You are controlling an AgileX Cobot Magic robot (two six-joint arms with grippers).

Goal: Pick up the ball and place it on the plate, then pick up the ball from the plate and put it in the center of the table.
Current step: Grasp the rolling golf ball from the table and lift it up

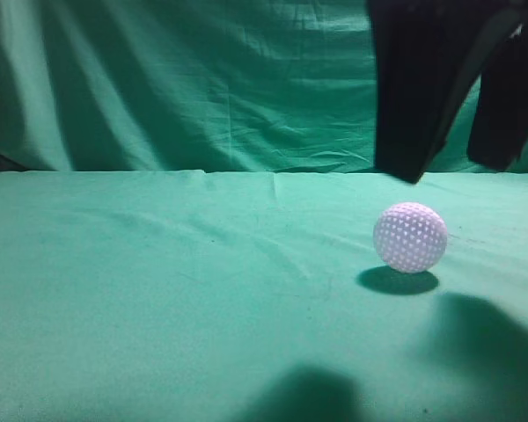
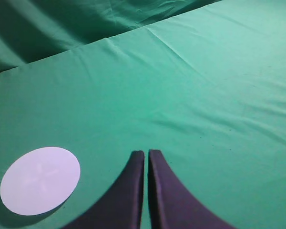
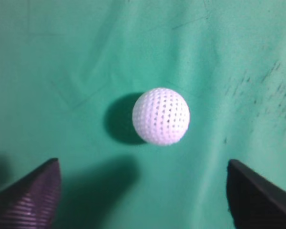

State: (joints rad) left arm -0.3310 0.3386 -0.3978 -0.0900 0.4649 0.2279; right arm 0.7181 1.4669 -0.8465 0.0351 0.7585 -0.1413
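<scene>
Resting on the green tabletop (image 1: pixel 158 290) at the right of the scene, the golf ball (image 1: pixel 410 237) sits free, touching nothing but the cloth, with its shadow just under it. My right end effector (image 3: pixel 143 191) hangs above it with its fingers spread wide; in the right wrist view the ball (image 3: pixel 161 116) lies a little beyond the line between the two fingertips, roughly centred side to side. My left end effector (image 2: pixel 146 155) is closed, its fingers pressed together with nothing between them, hanging over bare cloth. The white plate (image 2: pixel 40 180) lies flat on the tabletop just to the left of those fingers, and it holds nothing.

I cannot tell whether the ball is waiting for its first lift or has already been set down at the centre, so I judge only the risks of a descent. A dimpled sphere on wrinkled cloth will roll at the lightest touch: if one finger arrives first, or I come down short of the ball, it will squirt away. Closing above its widest part would squeeze it downward and out. The cloth could also bunch under a fingertip and tip the ball aside.

Count: one golf ball, one plate, two end effectors, one tabletop, and one darker green backdrop curtain (image 1: pixel 176 79) behind.
</scene>
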